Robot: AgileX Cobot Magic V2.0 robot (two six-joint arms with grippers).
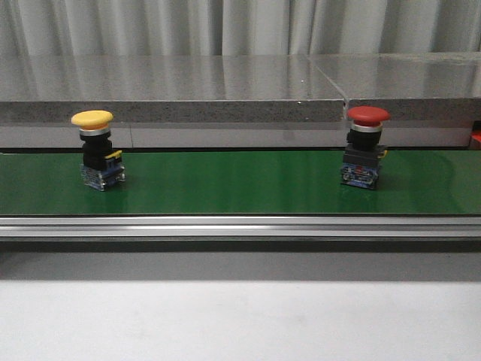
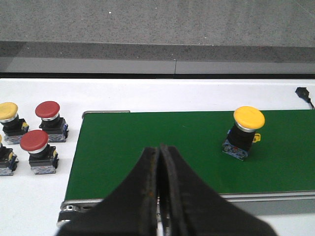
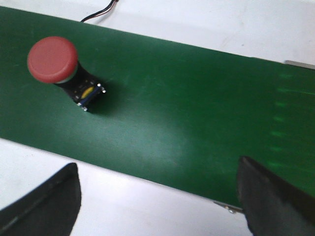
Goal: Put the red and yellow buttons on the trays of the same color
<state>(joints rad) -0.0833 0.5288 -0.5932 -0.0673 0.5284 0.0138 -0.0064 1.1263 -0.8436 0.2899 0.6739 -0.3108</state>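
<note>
A yellow button (image 1: 95, 149) stands upright on the green belt (image 1: 233, 184) at the left; it also shows in the left wrist view (image 2: 245, 132). A red button (image 1: 365, 146) stands upright on the belt at the right; it also shows in the right wrist view (image 3: 58, 67). My left gripper (image 2: 160, 152) is shut and empty, above the belt's near edge, apart from the yellow button. My right gripper (image 3: 157, 184) is open and empty, above the belt's near edge, apart from the red button. No trays are in view. Neither gripper shows in the front view.
In the left wrist view, spare buttons stand on the white table beside the belt's end: two red ones (image 2: 49, 120) (image 2: 37, 150), a yellow one (image 2: 10, 121) and one partly out of view. A grey stone ledge (image 1: 240, 94) runs behind the belt. A metal rail (image 1: 240, 226) edges its front.
</note>
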